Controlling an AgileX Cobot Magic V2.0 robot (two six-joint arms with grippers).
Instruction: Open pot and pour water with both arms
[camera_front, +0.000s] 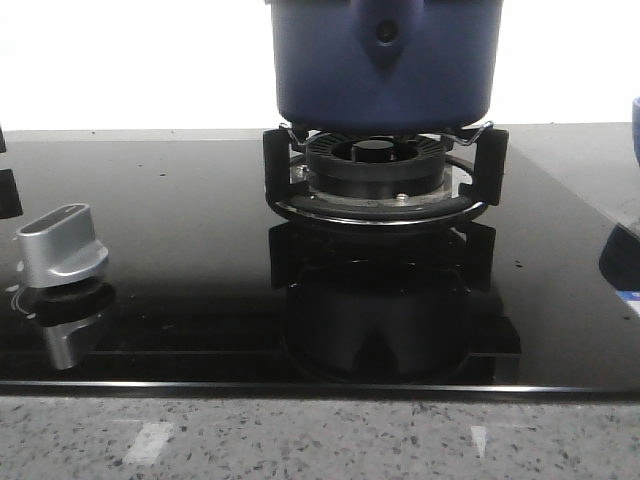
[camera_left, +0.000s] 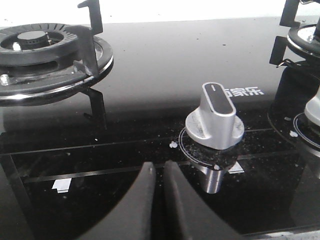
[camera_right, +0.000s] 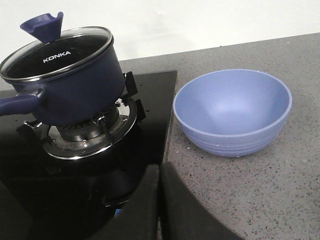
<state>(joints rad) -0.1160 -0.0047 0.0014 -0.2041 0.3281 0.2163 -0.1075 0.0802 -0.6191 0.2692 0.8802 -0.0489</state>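
The dark navy pot stands on the gas burner at the back centre, its shield-shaped handle mount facing me. In the right wrist view the pot carries a glass lid with a blue knob, and its long handle points away from the bowl. My right gripper is shut and empty, low over the hob's edge, short of both pot and bowl. My left gripper is shut and empty above the black glass, just beside a silver dial. Neither gripper shows in the front view.
A light blue empty bowl sits on the grey speckled counter beside the hob; its rim peeks in at the front view's right edge. A silver dial stands at the left front. A second, bare burner lies beyond the left gripper.
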